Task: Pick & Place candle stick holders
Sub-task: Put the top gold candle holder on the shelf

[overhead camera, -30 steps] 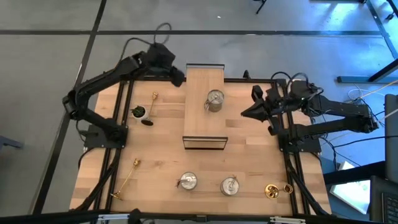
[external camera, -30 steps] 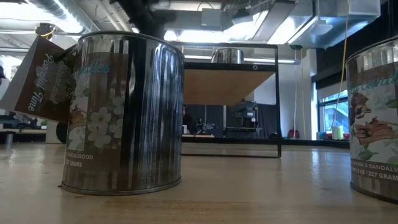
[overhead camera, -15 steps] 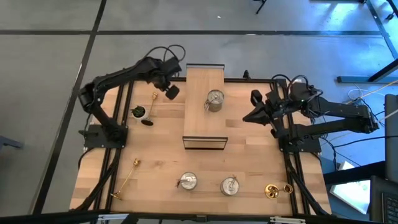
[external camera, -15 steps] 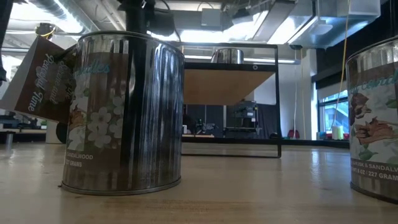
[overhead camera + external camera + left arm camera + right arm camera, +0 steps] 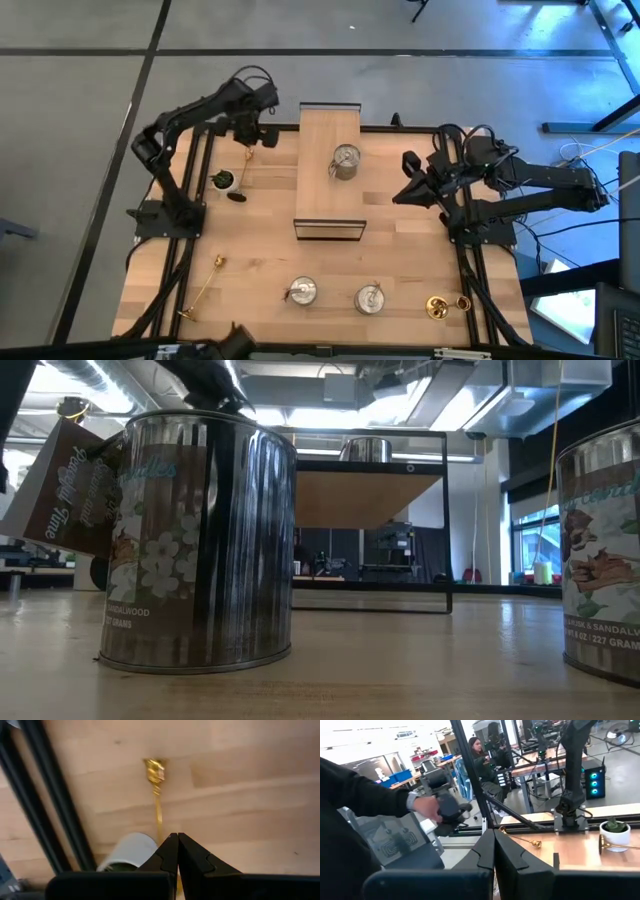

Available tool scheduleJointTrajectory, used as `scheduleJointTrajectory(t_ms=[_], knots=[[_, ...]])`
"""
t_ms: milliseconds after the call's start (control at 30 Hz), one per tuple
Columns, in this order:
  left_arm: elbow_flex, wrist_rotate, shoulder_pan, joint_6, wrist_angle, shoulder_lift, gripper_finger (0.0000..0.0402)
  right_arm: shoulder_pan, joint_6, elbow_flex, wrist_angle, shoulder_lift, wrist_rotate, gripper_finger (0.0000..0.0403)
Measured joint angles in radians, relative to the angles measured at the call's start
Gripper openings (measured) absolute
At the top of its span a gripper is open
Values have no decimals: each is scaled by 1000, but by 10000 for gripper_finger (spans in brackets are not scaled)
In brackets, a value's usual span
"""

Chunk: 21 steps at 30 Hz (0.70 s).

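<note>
We see a pale wooden tabletop point(image 5: 400, 250) with a raised wooden shelf point(image 5: 330, 200) standing in its middle, and a workshop with seated people beyond. One squat silver candle tin sits on the shelf, which we judge to be the placing spot, so the task looks barely begun. Two more silver candle tins stand along the near edge, with a short gold holder point(image 5: 438, 307) lying near the right corner and a long gold candlestick point(image 5: 203, 288) lying at the near left. A second slim gold candlestick point(image 5: 243, 170) lies at the far left, just beside a small white plant pot point(image 5: 223, 181).

Our left hand point(image 5: 249, 136) hovers over that far-left candlestick point(image 5: 157, 795), its fingers pressed together and empty, so a grasp would first need them parted. Our right hand point(image 5: 408, 180) hangs at the right side of the shelf, its fingers likewise closed on nothing. By our reckoning, three holders are left to move.
</note>
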Motion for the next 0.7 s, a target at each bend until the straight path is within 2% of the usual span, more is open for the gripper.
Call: scheduleJointTrajectory(t_ms=[267, 433, 567, 700], knots=[[-51, -66, 64, 80, 6, 0, 2, 16, 19, 0, 3, -9, 0, 3], [-195, 28, 73, 49, 7, 0, 7, 16, 29, 0, 11, -14, 8, 3], [-290, 46, 71, 58, 56, 0, 35, 16, 29, 0, 13, -15, 8, 3], [-320, 70, 51, 87, 153, -3, 76, 16, 29, 0, 14, -13, 8, 3]])
